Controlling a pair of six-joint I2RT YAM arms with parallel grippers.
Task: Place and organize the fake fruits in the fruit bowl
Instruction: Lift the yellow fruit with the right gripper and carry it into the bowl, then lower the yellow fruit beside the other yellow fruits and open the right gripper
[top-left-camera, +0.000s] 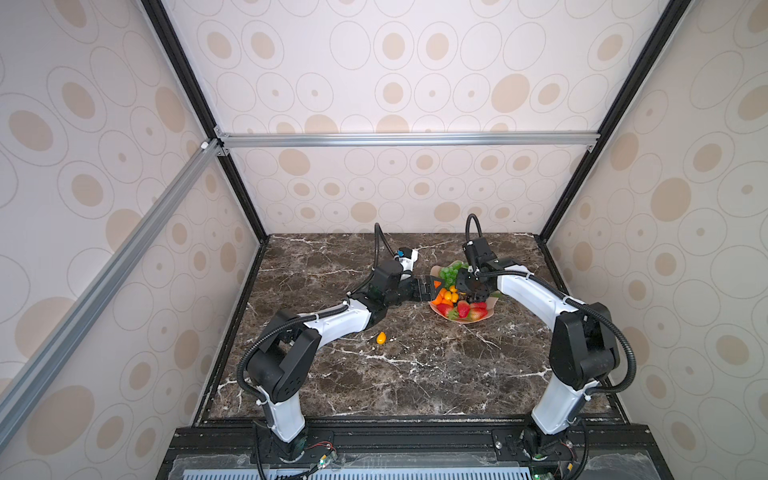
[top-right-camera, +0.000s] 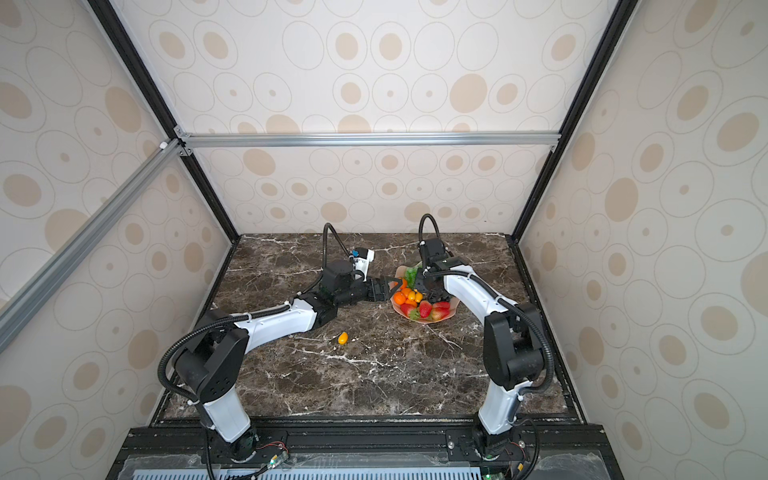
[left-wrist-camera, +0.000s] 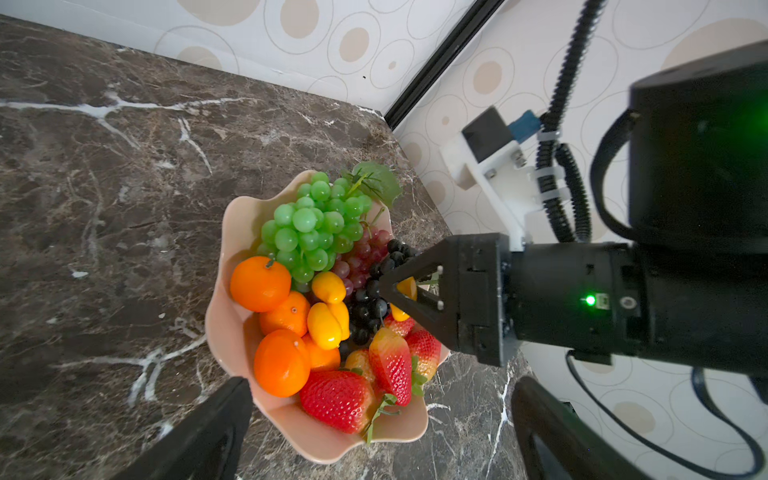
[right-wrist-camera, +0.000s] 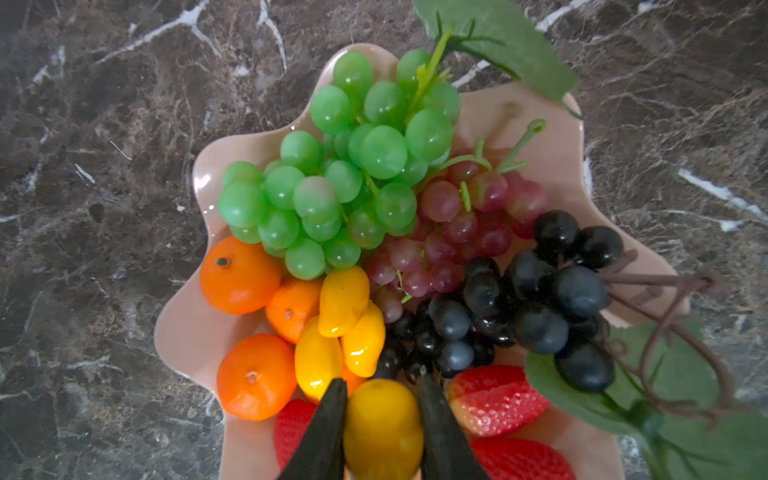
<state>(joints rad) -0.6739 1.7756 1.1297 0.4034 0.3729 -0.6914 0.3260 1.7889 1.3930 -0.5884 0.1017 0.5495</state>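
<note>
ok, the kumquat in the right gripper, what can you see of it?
The kumquat is a small oval, glossy yellow-orange, plastic-looking, unmarked. The right gripper is shut on it, one dark finger pressing each side. It is held over the fruit bowl, above the strawberries and beside the black grape bunch; whether it touches them cannot be told.

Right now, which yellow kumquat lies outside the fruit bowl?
The lone kumquat on the marble table. The other kumquats sit in the fruit bowl, except the held kumquat in the right tool over it.
</note>
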